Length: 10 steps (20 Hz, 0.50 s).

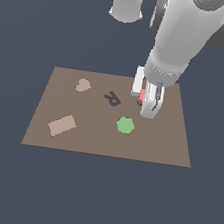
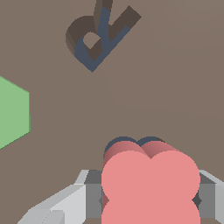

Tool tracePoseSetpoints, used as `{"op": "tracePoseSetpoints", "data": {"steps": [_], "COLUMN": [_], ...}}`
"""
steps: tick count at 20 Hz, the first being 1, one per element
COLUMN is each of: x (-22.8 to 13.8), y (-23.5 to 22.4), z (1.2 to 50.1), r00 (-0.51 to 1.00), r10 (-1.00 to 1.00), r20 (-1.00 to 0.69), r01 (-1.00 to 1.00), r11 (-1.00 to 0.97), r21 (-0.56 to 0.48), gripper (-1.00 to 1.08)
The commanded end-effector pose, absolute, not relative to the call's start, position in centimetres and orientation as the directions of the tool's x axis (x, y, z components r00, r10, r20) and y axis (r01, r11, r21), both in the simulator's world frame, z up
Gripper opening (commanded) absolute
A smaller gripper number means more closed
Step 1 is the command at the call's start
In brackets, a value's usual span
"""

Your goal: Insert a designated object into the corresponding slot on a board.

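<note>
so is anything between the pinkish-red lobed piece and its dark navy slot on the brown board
Nothing visible is. The gripper holds the pinkish-red lobed piece directly over the dark navy slot, whose rim peeks out behind it. The green hexagon and R-shaped recess on the brown board lie aside.

Your gripper (image 1: 151,100) hides most of the red piece (image 1: 142,96) in the exterior view. In the wrist view, that piece (image 2: 151,183) covers nearly all of the navy slot (image 2: 135,142); the frame edge crops the green hexagon (image 2: 13,113).
</note>
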State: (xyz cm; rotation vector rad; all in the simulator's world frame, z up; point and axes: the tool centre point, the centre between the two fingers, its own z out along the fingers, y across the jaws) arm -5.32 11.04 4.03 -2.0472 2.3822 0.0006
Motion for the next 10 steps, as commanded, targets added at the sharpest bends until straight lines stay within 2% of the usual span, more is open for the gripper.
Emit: {"op": "tracePoseSetpoints", "data": {"steps": [1,10], "x": [-5.29,-5.31], "y": [11.04,11.02], "z": [4.05,3.1], "r00": [-0.149,-0.148], "r10": [-0.989,-0.989], "r20": [-0.001,-0.001], "r01": [-0.989,-0.989], "r11": [0.149,0.148], "r21": [-0.001,0.001], "gripper": [-1.0,-1.0]}}
